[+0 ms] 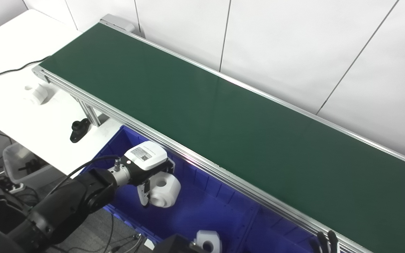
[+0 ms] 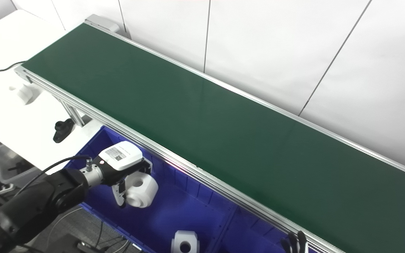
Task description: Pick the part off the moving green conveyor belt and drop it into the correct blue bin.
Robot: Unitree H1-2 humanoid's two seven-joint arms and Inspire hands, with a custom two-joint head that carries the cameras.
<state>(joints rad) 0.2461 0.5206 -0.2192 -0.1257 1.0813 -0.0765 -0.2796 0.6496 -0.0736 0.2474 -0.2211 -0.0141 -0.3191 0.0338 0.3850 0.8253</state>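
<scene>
Right eye view is showing more of the right hand [image 2: 295, 242], dark fingertips poking up at the bottom edge by the belt rail; whether it is open, cannot tell. Left hand [image 1: 149, 175] is gripping the white part [image 1: 165, 189] above the blue bin [image 1: 223, 196], near its left end. Another white part [image 1: 207, 240] is lying in the bin. Green conveyor belt [image 1: 223, 116] is running bare. Label on the hand is unreadable.

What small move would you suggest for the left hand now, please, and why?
Probably open the fingers and let go: the left hand holds the white part over the blue bin, where another white part already lies.
</scene>
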